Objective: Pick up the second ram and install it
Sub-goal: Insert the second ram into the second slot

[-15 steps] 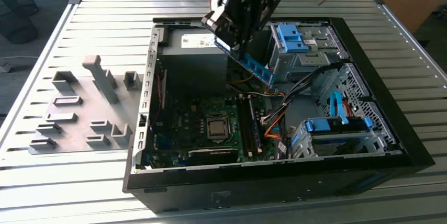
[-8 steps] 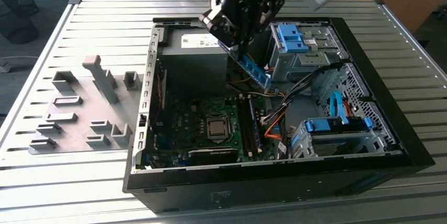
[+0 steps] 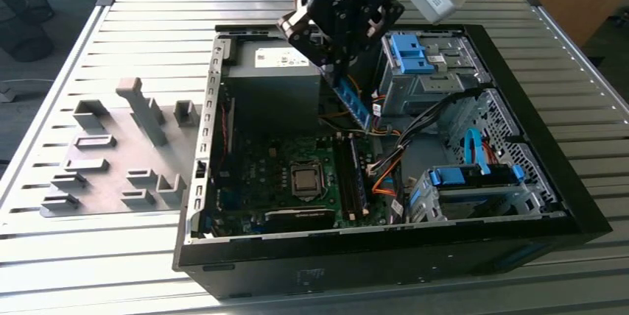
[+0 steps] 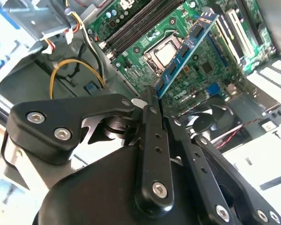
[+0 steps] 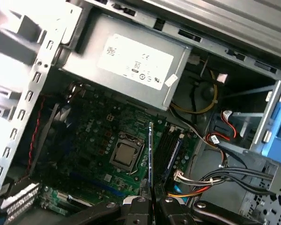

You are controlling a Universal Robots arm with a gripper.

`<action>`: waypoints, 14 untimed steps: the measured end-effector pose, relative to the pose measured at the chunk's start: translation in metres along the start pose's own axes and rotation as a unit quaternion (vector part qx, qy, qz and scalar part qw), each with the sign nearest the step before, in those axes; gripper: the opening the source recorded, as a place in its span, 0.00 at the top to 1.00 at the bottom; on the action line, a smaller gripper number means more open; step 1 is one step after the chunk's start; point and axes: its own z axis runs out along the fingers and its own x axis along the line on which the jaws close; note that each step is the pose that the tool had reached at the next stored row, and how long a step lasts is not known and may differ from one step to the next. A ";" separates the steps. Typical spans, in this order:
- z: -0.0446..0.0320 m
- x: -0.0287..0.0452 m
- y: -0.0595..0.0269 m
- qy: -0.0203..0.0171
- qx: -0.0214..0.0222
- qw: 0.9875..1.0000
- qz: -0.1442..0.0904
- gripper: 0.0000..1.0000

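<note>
Claw (image 3: 337, 65) shut tight on the second ram (image 3: 353, 104), held up in the air, tilted, over the open computer case (image 3: 550, 204), above the black slots (image 3: 351, 179)

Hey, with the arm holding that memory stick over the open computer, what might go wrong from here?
1. The end effector pinches the second ram only at one end, so it may tilt or slip.
2. Loose cables lie beside the memory slots and might snag.

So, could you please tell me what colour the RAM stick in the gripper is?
The second ram is a blue board with dark chips, clearest in the second wrist view.
</note>
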 end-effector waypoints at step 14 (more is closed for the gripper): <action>0.0051 0.0000 0.0000 -0.002 0.002 0.992 0.122 0.86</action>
